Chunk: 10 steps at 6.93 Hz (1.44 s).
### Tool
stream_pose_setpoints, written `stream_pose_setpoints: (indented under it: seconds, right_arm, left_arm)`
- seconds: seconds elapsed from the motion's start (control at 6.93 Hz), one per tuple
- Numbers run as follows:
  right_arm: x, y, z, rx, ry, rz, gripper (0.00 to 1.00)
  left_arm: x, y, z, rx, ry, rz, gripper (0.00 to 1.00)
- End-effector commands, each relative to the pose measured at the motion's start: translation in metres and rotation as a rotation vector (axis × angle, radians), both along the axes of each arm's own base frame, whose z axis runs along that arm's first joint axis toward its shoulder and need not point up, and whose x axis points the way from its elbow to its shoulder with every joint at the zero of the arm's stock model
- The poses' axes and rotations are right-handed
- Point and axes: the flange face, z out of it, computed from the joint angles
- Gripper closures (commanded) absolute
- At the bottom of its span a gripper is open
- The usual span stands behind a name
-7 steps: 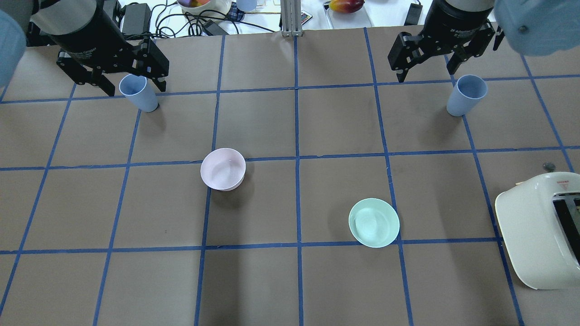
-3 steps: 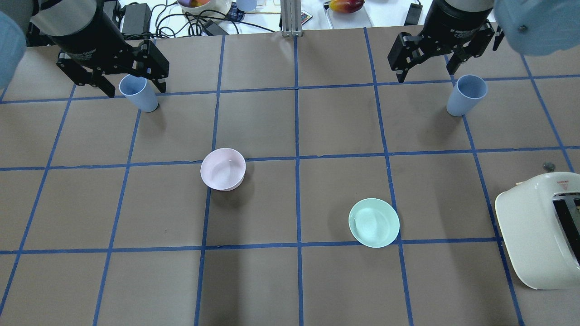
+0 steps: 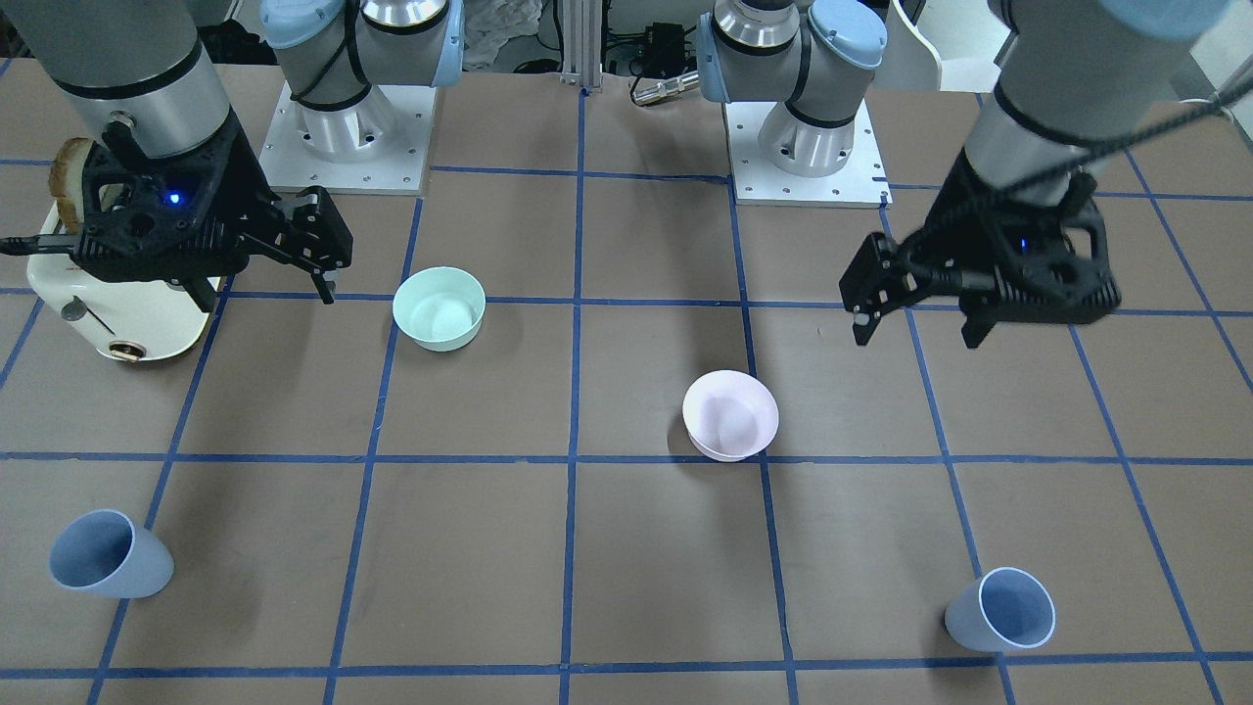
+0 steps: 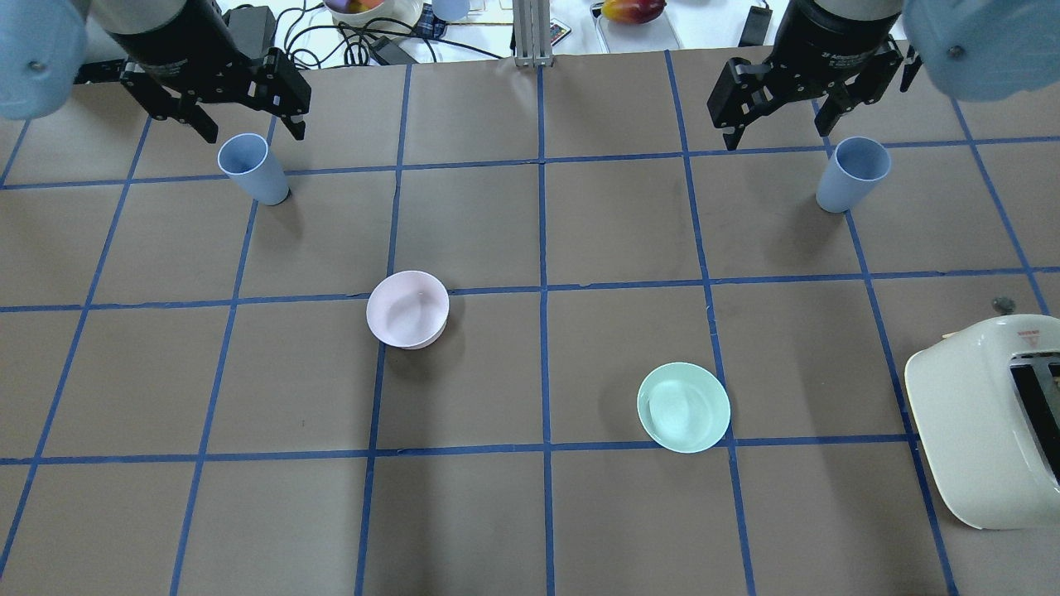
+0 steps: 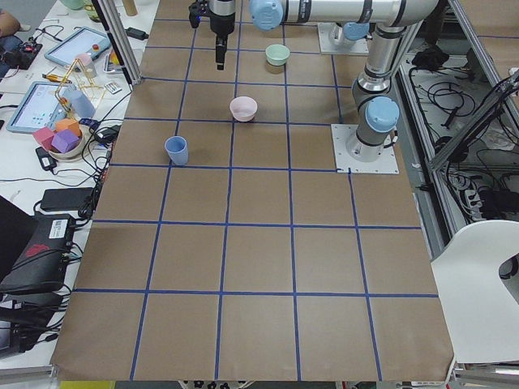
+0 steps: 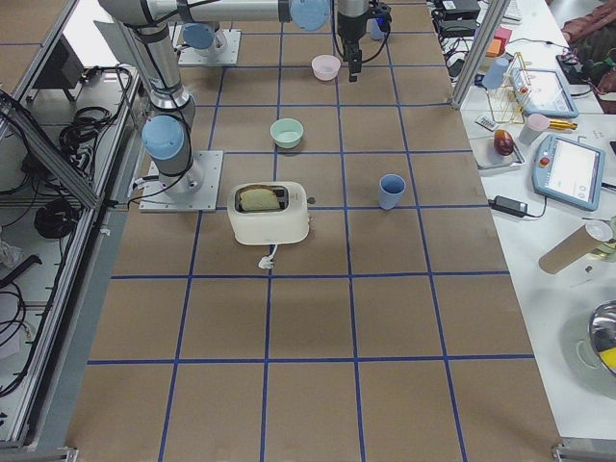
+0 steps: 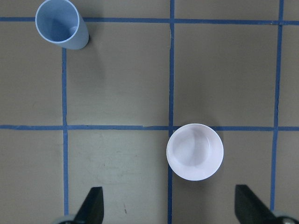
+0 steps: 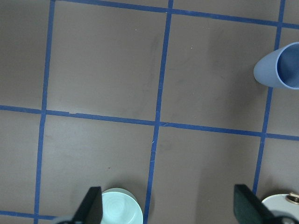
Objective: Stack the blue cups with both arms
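Observation:
Two blue cups stand upright on the brown table. The left cup point(image 4: 252, 170) point(image 3: 1003, 609) is at the far left, and shows at the top left of the left wrist view point(image 7: 61, 24). The right cup point(image 4: 853, 174) point(image 3: 103, 568) is at the far right, and shows at the right edge of the right wrist view point(image 8: 280, 67). My left gripper point(image 4: 248, 126) point(image 3: 915, 328) is open and empty, high above the table, near its cup but not around it. My right gripper point(image 4: 778, 132) point(image 3: 264, 289) is open and empty, left of its cup.
A pale pink bowl point(image 4: 407, 309) point(image 7: 195, 151) sits left of centre. A mint-green bowl point(image 4: 683, 406) point(image 8: 119, 207) sits right of centre. A white toaster point(image 4: 985, 422) point(image 3: 117, 294) holding toast stands at the near right edge. Cables and clutter lie beyond the far edge.
My left gripper has shifted up the overhead view. It stays open. The right gripper has barely moved.

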Motion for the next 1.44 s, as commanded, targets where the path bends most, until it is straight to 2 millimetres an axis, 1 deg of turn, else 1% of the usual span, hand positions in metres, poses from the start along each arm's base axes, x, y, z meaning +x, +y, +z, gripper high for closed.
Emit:
stream_pose_setpoints:
  seconds: [0.0, 0.14, 0.29, 0.43, 0.58, 0.72, 0.87, 1.01, 1.15, 1.3]
  right_arm:
    - [0.000, 0.000, -0.001, 0.002, 0.003, 0.001, 0.00]
    - [0.000, 0.000, -0.001, 0.001, 0.003, 0.003, 0.00]
    - [-0.001, 0.000, -0.002, 0.004, 0.006, 0.004, 0.00]
    - [0.000, 0.000, -0.002, 0.004, 0.004, 0.005, 0.00]
    - [-0.001, 0.000, -0.003, 0.005, 0.005, 0.006, 0.00]
    - [-0.001, 0.000, -0.003, 0.007, 0.004, 0.002, 0.00]
    - [0.000, 0.001, -0.003, 0.007, 0.003, 0.004, 0.00]
    - [0.000, 0.001, -0.006, 0.011, 0.003, 0.004, 0.00]
    - [0.000, 0.001, -0.005, 0.010, 0.003, 0.003, 0.00]
    - [0.000, 0.001, -0.006, 0.013, 0.004, 0.002, 0.00]
  left_arm:
    - [0.049, -0.093, -0.110, -0.014, -0.032, -0.083, 0.00]
    - [0.089, -0.104, -0.160, 0.058, -0.033, -0.137, 0.00]
    - [0.101, -0.118, -0.186, 0.049, -0.037, -0.143, 0.00]
    - [0.106, -0.130, -0.202, 0.018, -0.046, -0.144, 0.00]
    - [0.107, -0.133, -0.214, 0.029, -0.046, -0.142, 0.00]
    - [0.107, -0.130, -0.224, 0.048, -0.039, -0.143, 0.25]
    - [0.109, -0.130, -0.228, 0.055, -0.032, -0.138, 0.64]
    - [0.111, -0.131, -0.227, 0.053, -0.036, -0.136, 1.00]
    - [0.112, -0.131, -0.227, 0.051, -0.040, -0.137, 1.00]
    - [0.116, -0.131, -0.223, 0.057, -0.082, -0.134, 1.00]
